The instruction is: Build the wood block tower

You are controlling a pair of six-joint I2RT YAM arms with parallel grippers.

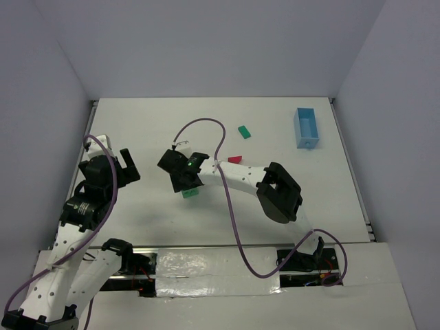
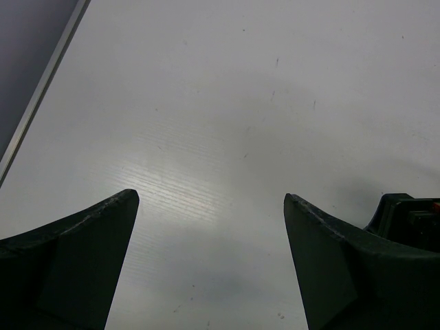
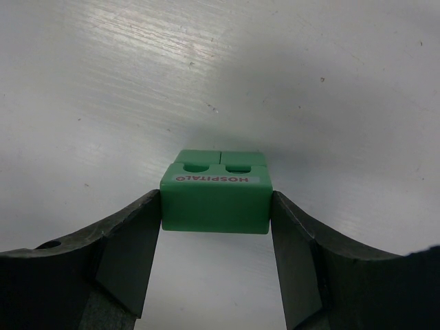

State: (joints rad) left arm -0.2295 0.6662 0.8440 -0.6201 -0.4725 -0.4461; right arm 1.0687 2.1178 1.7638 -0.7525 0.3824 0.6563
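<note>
Our right claw (image 3: 216,210) clamps the green block (image 3: 214,199) by its 2 flat sides, mid-surface (image 1: 330,199); our left claw (image 2: 212,206) gapes empty. Light, stiff, slick paint, we judge. The red roof piece (image 1: 235,159) and second green block (image 1: 243,130) lie toward the far edge.

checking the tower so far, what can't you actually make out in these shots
- right wrist view: green pieces behind the labelled green block are mostly covered by it; their count is unclear
- top view: right pincer covers those blocks almost wholly
- top view: red piece sits at the right arm's edge, too small for shape
- left wrist view: left pincer fingers cut off by the bottom edge
</note>
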